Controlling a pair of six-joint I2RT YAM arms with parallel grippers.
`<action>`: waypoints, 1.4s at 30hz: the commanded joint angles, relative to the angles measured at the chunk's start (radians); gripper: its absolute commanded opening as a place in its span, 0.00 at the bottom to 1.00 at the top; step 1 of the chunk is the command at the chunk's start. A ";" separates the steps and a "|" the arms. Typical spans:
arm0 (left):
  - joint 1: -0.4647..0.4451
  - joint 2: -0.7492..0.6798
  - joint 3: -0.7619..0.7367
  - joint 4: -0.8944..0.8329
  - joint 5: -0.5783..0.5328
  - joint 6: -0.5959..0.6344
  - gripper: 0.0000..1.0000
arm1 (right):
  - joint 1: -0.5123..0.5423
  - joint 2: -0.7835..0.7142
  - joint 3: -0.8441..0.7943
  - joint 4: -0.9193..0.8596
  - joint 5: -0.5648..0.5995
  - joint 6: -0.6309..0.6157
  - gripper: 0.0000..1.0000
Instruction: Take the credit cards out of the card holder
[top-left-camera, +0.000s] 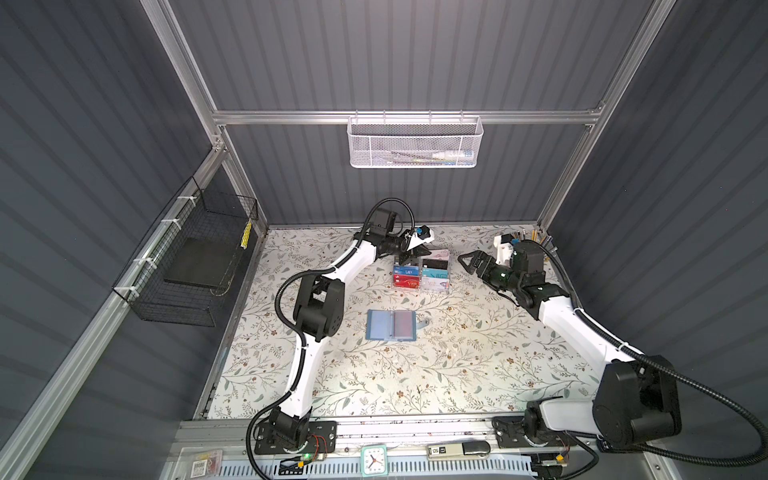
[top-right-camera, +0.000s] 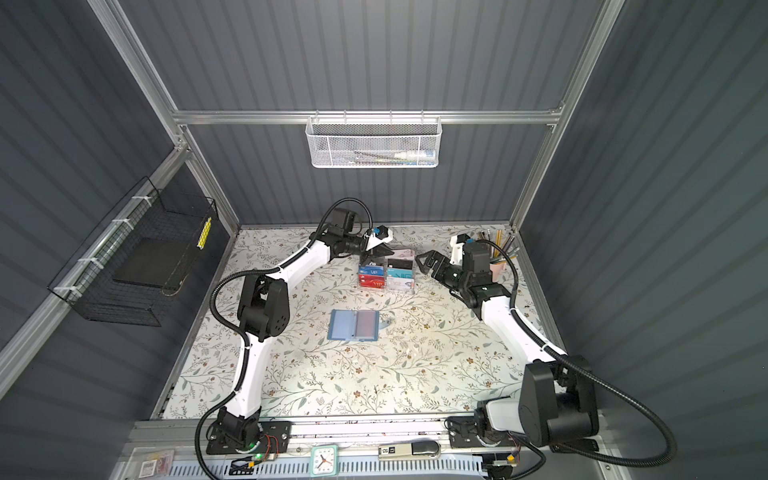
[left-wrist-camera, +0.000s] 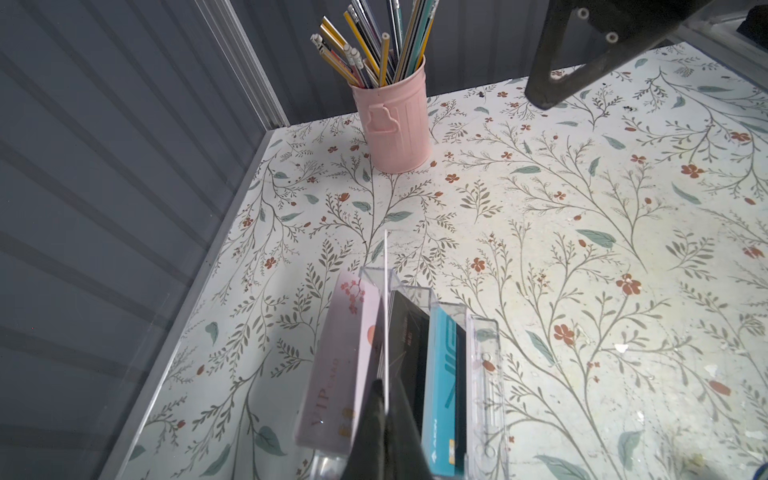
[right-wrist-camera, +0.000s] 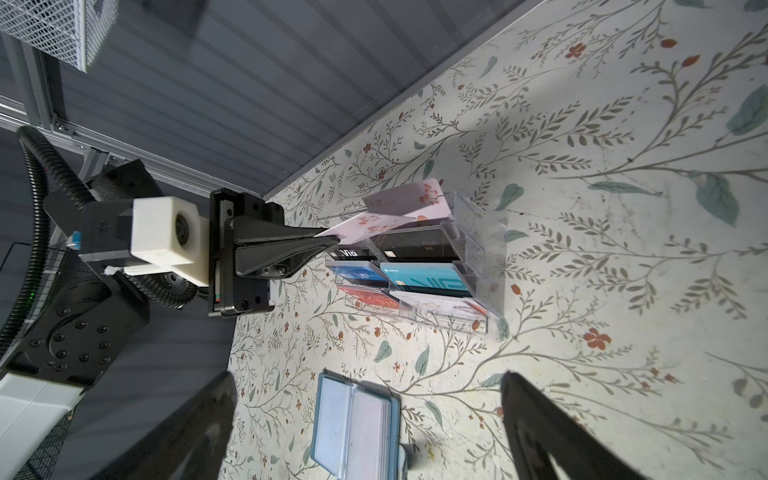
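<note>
The slate-blue card holder (top-left-camera: 390, 326) (top-right-camera: 355, 326) lies open and flat mid-table, its right page tinted red through the clear sleeve. My left gripper (right-wrist-camera: 328, 239) (left-wrist-camera: 384, 384) is shut on the edge of a pale floral credit card (right-wrist-camera: 368, 226), seen edge-on in the left wrist view as a thin white line (left-wrist-camera: 386, 291). It holds the credit card just above the back tier of the clear acrylic rack (top-left-camera: 444, 291). My right gripper (top-left-camera: 465, 259) (right-wrist-camera: 368, 380) hangs open to the right of the rack, empty, with the card holder (right-wrist-camera: 353, 424) in front of it and to its left.
The rack (right-wrist-camera: 478, 249) holds several cards: pink, black, blue, teal, red. A pink cup of pencils (left-wrist-camera: 392, 120) (top-right-camera: 498, 266) stands in the back right corner. The back wall is close behind the rack. A small grey tab (top-left-camera: 424, 324) sticks out beside the holder.
</note>
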 joint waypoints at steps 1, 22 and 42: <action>-0.005 0.039 0.067 -0.024 0.037 0.045 0.00 | -0.013 -0.002 -0.024 0.047 -0.028 -0.016 0.99; -0.015 0.161 0.208 -0.119 0.014 0.168 0.00 | -0.073 0.010 -0.054 0.087 -0.079 -0.016 0.99; -0.026 0.176 0.226 -0.148 -0.025 0.254 0.00 | -0.073 0.023 -0.063 0.129 -0.095 0.011 0.99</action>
